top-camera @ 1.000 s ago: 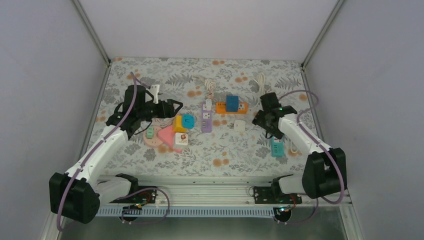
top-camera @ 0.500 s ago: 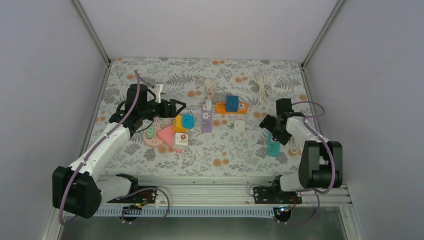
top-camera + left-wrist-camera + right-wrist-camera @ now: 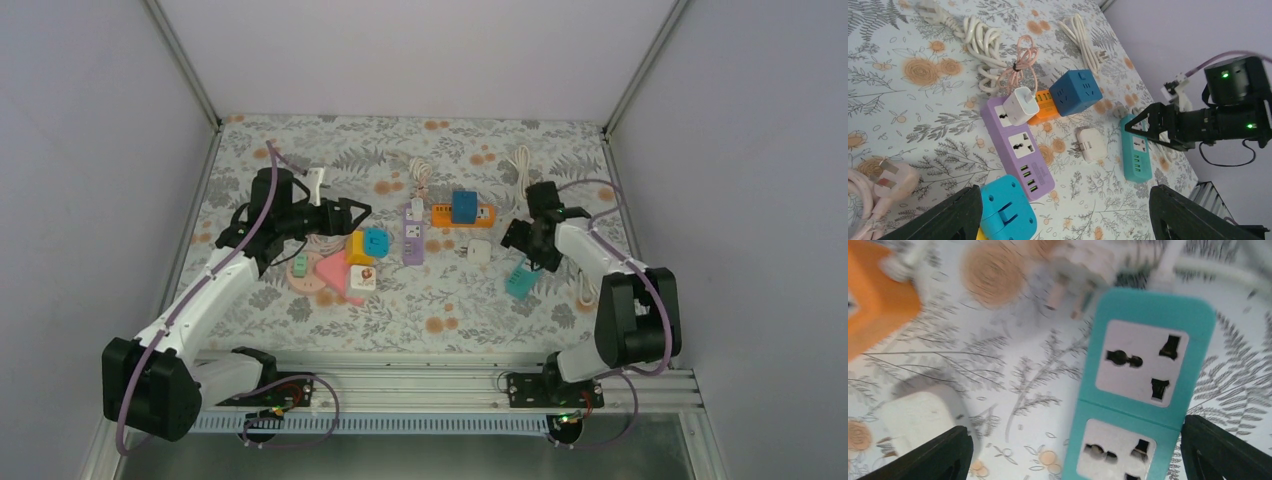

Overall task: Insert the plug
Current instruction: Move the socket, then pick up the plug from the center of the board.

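Shifted left: teal strip (image 3: 520,281), long axis diagonal; R gripper (image 3: 525,248), L gripper (image 3: 352,218) apart.

Plain pale walls (image 3: 420,50), metal corner posts (image 3: 184,62), floral-patterned table (image 3: 470,310), aluminium rail (image 3: 420,375) along near edge, even light

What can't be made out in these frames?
- Right wrist view: teal power strip, cut off by the bottom edge past its second socket.
- Right wrist view: white plug at the top, motion-blurred; pins unclear.
- Top view: whether the right gripper touches the strip, too small to tell.
- Left wrist view: pink plug's cord, cut by the left edge.
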{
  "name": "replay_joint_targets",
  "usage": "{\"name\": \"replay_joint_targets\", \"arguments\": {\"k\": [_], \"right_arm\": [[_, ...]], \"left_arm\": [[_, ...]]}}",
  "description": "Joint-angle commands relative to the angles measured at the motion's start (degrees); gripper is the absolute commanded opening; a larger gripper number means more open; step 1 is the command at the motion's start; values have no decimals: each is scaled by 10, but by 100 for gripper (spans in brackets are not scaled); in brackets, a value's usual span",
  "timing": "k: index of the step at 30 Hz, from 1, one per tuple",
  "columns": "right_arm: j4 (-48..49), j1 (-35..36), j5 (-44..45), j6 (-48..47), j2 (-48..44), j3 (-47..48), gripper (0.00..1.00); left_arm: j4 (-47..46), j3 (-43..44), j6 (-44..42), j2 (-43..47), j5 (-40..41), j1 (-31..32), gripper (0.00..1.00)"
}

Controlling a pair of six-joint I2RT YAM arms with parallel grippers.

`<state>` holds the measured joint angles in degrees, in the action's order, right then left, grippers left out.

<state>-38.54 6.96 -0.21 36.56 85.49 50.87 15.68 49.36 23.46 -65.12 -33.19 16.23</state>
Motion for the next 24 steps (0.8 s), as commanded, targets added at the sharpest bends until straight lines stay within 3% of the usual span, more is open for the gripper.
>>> {"name": "replay_joint_targets", "arguments": {"k": [1,8,13,24], "right_arm": [[-53,66,161,23,-23,66,91],[-66,150,153,31,58,126,91],[-11,173,94,40,94,126,84],[42,197,96,58,188,138,82]], "left_arm": [[-6,-6,0,14,13,-1,83],[-13,-7,9,21,30,-1,84],[-7,-9,9,23,28,0,84],[-13,-7,16,12,16,6,84]]}}
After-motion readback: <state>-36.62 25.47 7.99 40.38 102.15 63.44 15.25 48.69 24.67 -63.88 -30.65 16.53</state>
